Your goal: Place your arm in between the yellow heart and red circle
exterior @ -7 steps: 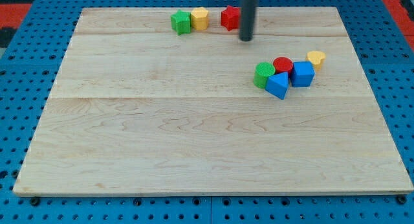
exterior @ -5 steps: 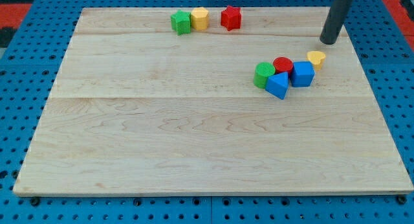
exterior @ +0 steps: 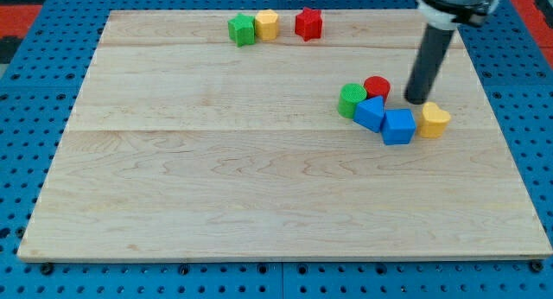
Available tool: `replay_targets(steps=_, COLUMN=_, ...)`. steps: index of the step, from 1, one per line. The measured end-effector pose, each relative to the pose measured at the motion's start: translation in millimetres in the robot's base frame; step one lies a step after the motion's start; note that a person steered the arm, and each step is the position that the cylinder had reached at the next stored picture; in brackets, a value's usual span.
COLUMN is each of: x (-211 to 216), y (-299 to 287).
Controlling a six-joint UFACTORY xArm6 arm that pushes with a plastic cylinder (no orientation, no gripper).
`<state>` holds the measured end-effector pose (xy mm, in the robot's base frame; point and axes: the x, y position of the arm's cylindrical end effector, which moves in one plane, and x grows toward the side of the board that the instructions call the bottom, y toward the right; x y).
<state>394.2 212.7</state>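
**Tip nearly between heart and circle**

The board (exterior: 259, 178) fills the view; my rod comes down from the view's top right, and my tip (exterior: 418, 101) rests on the wood; I carry no claw, so nothing is open, clenched or grasping. The red circle (exterior: 377, 86) lies to the tip's left, near but apart; the yellow heart (exterior: 435, 120) sits just below and right of the tip, perhaps touching, though I cannot tell. The blue cube (exterior: 398, 126) lies beside the heart, the blue triangle (exterior: 370, 114) and green circle (exterior: 352, 100) further left. To finish well I judge only a slight, slow nudge is needed; any fast sweep would shove the heart off.
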Motion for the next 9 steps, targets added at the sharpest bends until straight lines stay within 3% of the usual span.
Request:
replay_targets(steps=2, x=83, y=9)
replay_targets(steps=4, x=23, y=11)
replay_targets(steps=6, x=-48, y=-80)
replay_targets(steps=7, x=-16, y=-106)
replay_targets(steps=9, x=44, y=-101)
